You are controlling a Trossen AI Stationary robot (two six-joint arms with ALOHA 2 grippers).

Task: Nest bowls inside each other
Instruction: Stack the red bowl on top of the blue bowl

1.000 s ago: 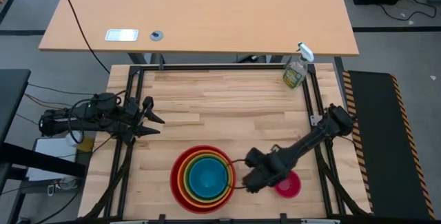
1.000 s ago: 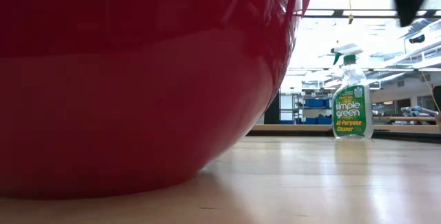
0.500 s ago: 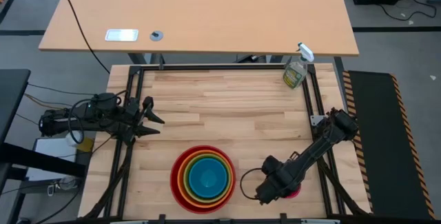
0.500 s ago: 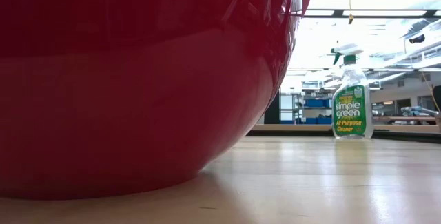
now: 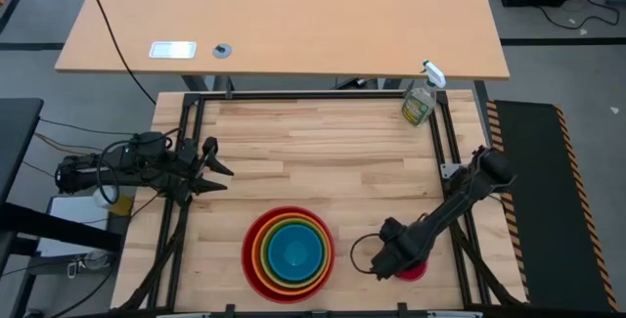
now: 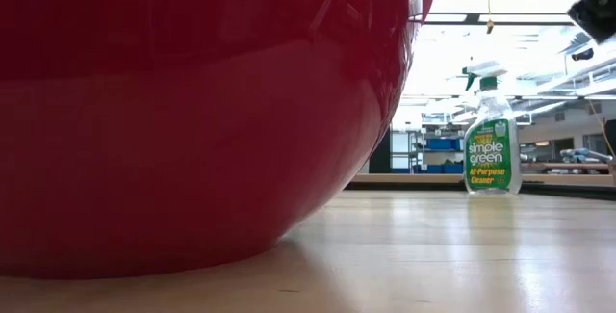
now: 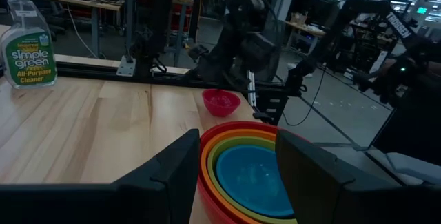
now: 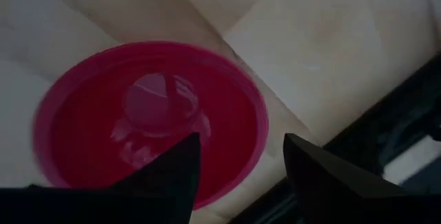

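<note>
— Bowls first: where do they sit on the table [image 5: 323, 142]?

— Four are nested near the front edge, left of centre: red bowl [image 5: 252, 264] outermost, then orange bowl [image 5: 262, 260], lime green bowl [image 5: 271, 256] and blue bowl [image 5: 293, 251] in the middle. The magenta-pink bowl [image 5: 415, 270] stands apart to their right, close to the table's right front corner.

— And the right gripper [image 5: 388, 262]?

— It hangs directly over the pink bowl, covering most of it from above. Its wrist camera looks straight down into the bowl's hollow, and the two dark fingers [image 8: 172, 176] stand apart with the near rim showing between them (they hold nothing, and I cannot tell whether they touch the rim).

— Which way do the bowls face?

— All mouth up, bases on the wood. They are round, so there is no long axis across the table; each one's axis runs vertically.

— Left gripper [image 5: 217, 169]?

— Waiting at the left edge of the table, well apart from the stack, fingers spread and empty.

— Anything else?

— A spray bottle [image 5: 420, 100] stands upright at the far right corner
</note>
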